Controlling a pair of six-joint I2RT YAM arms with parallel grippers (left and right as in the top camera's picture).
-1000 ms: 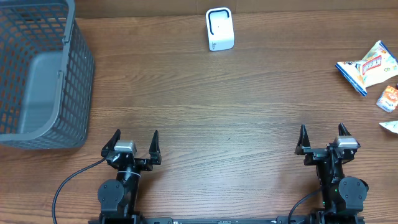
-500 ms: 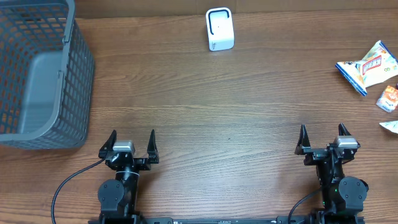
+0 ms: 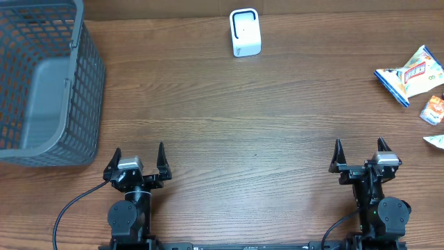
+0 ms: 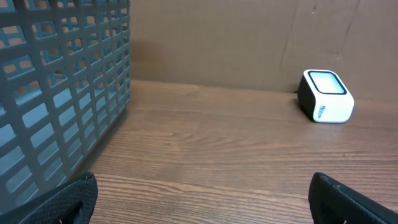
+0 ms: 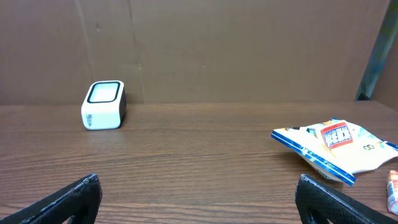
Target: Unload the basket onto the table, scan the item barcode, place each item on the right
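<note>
A white barcode scanner (image 3: 245,32) with a dark window stands at the far middle of the wooden table, also in the left wrist view (image 4: 325,96) and the right wrist view (image 5: 103,105). Snack packets lie at the right edge: a white and blue bag (image 3: 411,75) (image 5: 336,144), a small orange packet (image 3: 433,110) and a white one (image 3: 436,142). My left gripper (image 3: 137,157) sits open near the front left with nothing between its fingers. My right gripper (image 3: 359,153) is open at the front right, empty too.
A grey mesh basket (image 3: 43,82) stands at the far left, close to the left gripper (image 4: 62,93). A brown wall backs the table. A black cable (image 3: 76,205) trails from the left gripper.
The left gripper has shifted to the left, turning toward the basket. The right arm has stayed still.
</note>
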